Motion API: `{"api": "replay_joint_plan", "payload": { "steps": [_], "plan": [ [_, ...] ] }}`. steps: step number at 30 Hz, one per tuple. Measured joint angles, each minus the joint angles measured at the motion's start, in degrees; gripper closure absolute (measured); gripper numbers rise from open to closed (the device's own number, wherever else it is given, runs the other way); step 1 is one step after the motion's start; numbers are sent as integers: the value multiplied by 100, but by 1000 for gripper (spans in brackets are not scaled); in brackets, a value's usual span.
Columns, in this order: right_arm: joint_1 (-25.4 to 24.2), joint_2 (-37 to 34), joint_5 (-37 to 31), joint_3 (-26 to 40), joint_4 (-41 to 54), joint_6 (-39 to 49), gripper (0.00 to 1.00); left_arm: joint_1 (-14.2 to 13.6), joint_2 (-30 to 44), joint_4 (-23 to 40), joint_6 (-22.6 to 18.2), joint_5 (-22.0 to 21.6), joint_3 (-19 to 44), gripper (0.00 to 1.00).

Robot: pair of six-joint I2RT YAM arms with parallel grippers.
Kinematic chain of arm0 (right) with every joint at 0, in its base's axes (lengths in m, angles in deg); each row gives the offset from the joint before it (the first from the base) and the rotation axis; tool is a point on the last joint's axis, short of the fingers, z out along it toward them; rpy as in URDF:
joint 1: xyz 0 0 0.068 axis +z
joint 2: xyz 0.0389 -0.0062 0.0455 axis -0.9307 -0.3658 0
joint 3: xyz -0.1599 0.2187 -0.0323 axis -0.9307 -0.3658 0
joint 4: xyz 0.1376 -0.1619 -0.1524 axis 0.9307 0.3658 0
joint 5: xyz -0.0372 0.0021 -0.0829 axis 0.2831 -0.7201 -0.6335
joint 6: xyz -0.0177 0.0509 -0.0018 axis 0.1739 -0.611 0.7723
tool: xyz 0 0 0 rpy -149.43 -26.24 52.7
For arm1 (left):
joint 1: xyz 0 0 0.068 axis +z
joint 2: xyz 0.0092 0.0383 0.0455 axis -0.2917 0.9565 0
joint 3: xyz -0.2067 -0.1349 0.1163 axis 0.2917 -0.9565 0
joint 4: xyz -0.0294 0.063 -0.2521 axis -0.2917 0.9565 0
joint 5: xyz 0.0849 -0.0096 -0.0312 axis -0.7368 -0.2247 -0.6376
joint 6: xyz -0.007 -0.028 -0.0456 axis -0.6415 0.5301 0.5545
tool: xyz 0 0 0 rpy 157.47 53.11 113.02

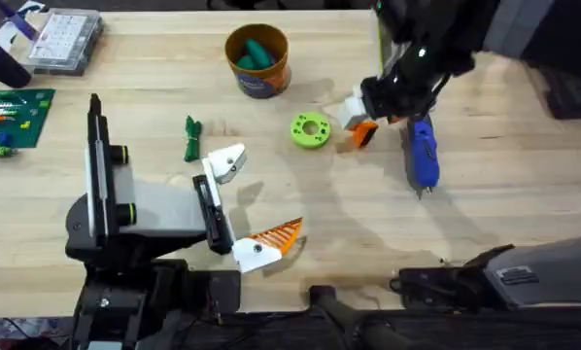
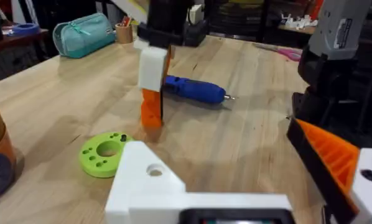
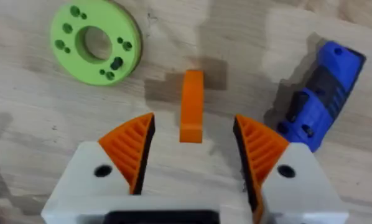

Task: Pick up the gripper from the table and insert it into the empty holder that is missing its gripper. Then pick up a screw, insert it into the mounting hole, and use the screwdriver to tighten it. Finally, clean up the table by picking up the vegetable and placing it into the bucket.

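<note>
The small orange gripper piece (image 3: 191, 115) stands upright on the table between the orange ribbed pads of my right gripper (image 3: 193, 134), which is open and straddles it without touching. In the overhead view the right gripper (image 1: 360, 124) hangs between the lime-green ring and the blue screwdriver (image 1: 423, 156). My left gripper (image 1: 247, 204) is open with nothing in it. One of its fingers is the bare white holder (image 1: 227, 161) with its mounting hole (image 2: 154, 170). The other finger carries an orange pad (image 1: 279, 233). The dark-green vegetable (image 1: 191, 138) lies left of the holder. The bucket (image 1: 257, 68) stands at the back.
A lime-green ring (image 1: 310, 129) lies left of the right gripper. Teal pieces sit inside the bucket. A clear screw box (image 1: 65, 39) and a green board (image 1: 14, 115) are at the far left. A teal pouch (image 2: 83, 34) lies on the table, near its edge.
</note>
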Motion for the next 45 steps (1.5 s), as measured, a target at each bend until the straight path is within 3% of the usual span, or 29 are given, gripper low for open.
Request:
{"api": "replay_joint_plan", "payload": {
  "steps": [4,23,25,29,31,32,45],
  "plan": [
    [0,-14,0,-255,-134,108,211,0,0,0,0,2,0,11],
    [-4,-319,214,-257,-262,374,215,0,0,0,0,0,0,11],
    [-4,-319,214,-257,-262,405,276,0,0,0,0,0,0,11],
    [-4,-319,211,-257,-272,434,587,0,0,0,0,0,0,11],
    [-4,-319,205,-257,-285,433,874,0,0,1,0,0,0,11],
    [-5,-319,190,-257,-302,419,969,0,0,7,0,0,0,11],
    [-13,-319,188,-257,-325,417,987,0,0,22,0,0,0,11]
  ]
}}
